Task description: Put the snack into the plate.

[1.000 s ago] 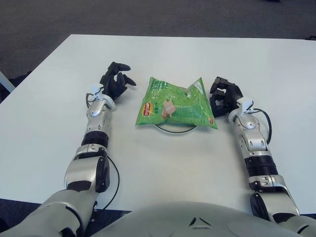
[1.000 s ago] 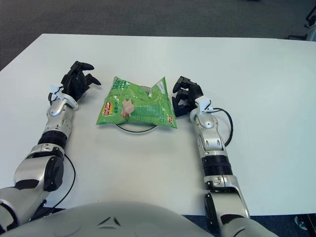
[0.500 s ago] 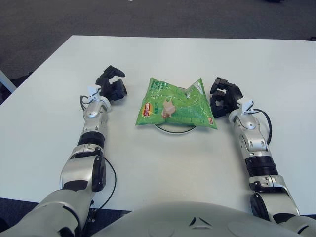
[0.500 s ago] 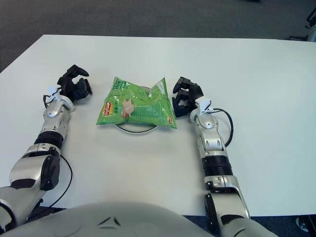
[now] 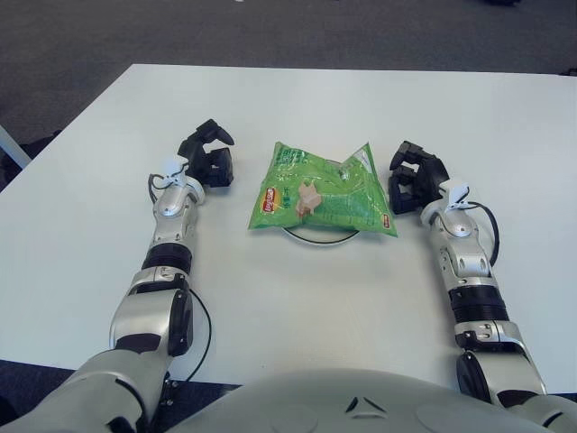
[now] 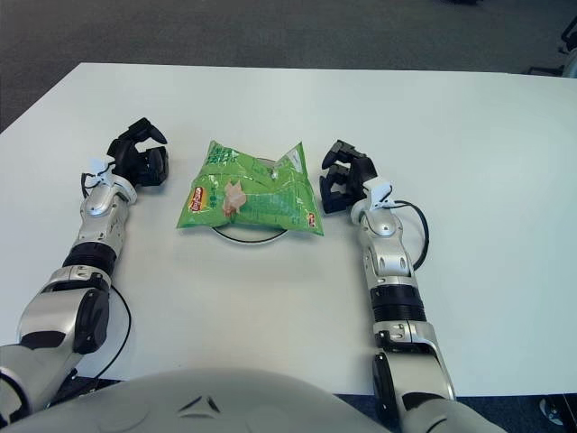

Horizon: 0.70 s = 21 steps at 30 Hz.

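The snack (image 5: 323, 189), a green crisp bag with a small red and yellow logo at its near left corner, lay flat across the plate (image 5: 317, 236). The bag covered nearly all of the plate, so that only a thin arc of white rim with a dark edge showed below the bag's near side. The bag looked puffed and slightly crumpled, its top corners pointing away from the robot, and it overhung the plate on both sides.

Nothing gripped the bag. The right hand (image 5: 413, 177) rested just beside the bag's right edge, its dark fingers (image 5: 403, 170) curled loosely inward and holding nothing; whether they touched the foil could not be told, though a narrow gap seemed likely. The left hand (image 5: 206, 157) sat further off on the bag's left, clearly apart from it, its fingers (image 5: 216, 133) bent over into a loose curl, also empty.

Both forearms lay low over the white desk (image 5: 297, 298), which carried nothing else in view.

Judged from this, the placing itself appeared done: the snack sat on the plate, released and at rest. What seemed left was only for the hands to draw clear, and perhaps a check that the overhanging bag would not slide off the rim.
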Each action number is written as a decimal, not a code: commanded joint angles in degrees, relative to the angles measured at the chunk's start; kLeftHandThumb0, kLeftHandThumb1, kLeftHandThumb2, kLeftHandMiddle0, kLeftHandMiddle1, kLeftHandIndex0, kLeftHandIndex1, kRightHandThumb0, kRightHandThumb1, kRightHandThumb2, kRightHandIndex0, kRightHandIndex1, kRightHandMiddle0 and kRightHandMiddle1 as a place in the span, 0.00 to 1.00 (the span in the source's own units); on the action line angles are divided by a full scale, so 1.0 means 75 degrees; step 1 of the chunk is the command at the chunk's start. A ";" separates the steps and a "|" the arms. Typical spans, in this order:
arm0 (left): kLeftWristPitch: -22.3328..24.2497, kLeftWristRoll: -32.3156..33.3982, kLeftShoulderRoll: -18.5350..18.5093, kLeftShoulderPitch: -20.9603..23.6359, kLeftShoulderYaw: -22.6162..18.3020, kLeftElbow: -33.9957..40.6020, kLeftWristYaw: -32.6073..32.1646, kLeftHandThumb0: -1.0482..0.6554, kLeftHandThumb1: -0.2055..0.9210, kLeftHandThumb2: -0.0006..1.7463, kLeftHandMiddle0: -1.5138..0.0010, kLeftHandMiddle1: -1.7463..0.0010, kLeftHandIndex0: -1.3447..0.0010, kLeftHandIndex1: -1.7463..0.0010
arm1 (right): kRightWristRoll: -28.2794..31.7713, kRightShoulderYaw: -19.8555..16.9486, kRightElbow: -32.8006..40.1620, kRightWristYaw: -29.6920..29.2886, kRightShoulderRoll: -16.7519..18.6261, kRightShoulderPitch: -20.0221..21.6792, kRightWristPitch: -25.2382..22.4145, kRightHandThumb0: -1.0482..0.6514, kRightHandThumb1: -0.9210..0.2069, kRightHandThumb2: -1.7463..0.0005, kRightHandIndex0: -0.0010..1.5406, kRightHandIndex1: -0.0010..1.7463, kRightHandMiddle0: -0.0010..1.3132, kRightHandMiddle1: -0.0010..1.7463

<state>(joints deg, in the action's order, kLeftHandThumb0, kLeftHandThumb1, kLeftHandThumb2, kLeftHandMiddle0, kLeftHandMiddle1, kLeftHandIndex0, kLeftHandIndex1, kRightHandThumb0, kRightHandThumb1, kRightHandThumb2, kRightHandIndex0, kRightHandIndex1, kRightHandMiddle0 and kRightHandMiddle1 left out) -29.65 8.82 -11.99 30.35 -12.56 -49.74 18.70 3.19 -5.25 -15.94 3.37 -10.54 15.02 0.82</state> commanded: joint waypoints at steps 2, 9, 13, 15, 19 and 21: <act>0.0254 0.0020 0.0211 -0.0944 0.0097 -0.0158 0.0106 0.30 0.35 0.84 0.13 0.00 0.46 0.00 | -0.0013 -0.0151 -0.0620 -0.0249 0.0256 -0.0763 0.0066 0.61 0.82 0.03 0.56 1.00 0.47 1.00; 0.0483 0.0092 0.0300 -0.1131 0.0172 0.0137 0.0243 0.30 0.35 0.84 0.13 0.00 0.46 0.00 | 0.0190 -0.0486 -0.0791 -0.0489 0.0440 -0.0736 0.0672 0.39 0.63 0.18 0.78 1.00 0.49 1.00; 0.0478 0.0102 0.0337 -0.1198 0.0215 0.0175 0.0316 0.30 0.36 0.84 0.13 0.00 0.47 0.00 | 0.0408 -0.0685 -0.0991 -0.0417 0.0529 -0.0702 0.1046 0.34 0.58 0.21 0.83 1.00 0.49 1.00; 0.0397 0.0102 0.0373 -0.1242 0.0255 0.0211 0.0361 0.31 0.37 0.83 0.12 0.00 0.47 0.00 | 0.0599 -0.0834 -0.1136 -0.0245 0.0513 -0.0671 0.1305 0.33 0.58 0.22 0.84 1.00 0.49 1.00; 0.0138 0.0060 0.0416 -0.1331 0.0310 0.0276 0.0370 0.31 0.39 0.81 0.12 0.00 0.49 0.00 | 0.0817 -0.0995 -0.1404 0.0044 0.0491 -0.0649 0.1824 0.33 0.57 0.22 0.86 1.00 0.49 1.00; 0.0010 0.0042 0.0436 -0.1392 0.0327 0.0338 0.0353 0.32 0.40 0.81 0.12 0.00 0.50 0.00 | 0.0915 -0.1088 -0.1540 0.0220 0.0457 -0.0661 0.2088 0.33 0.57 0.22 0.86 1.00 0.49 1.00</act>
<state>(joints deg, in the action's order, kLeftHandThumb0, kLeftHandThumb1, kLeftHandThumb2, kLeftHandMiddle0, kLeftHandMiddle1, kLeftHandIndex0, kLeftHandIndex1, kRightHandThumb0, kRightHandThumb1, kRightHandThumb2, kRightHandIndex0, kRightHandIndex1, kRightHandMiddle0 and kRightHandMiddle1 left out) -27.72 9.75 -11.05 27.40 -10.97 -44.38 21.01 8.17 -12.19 -21.95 3.29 -9.19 16.61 12.74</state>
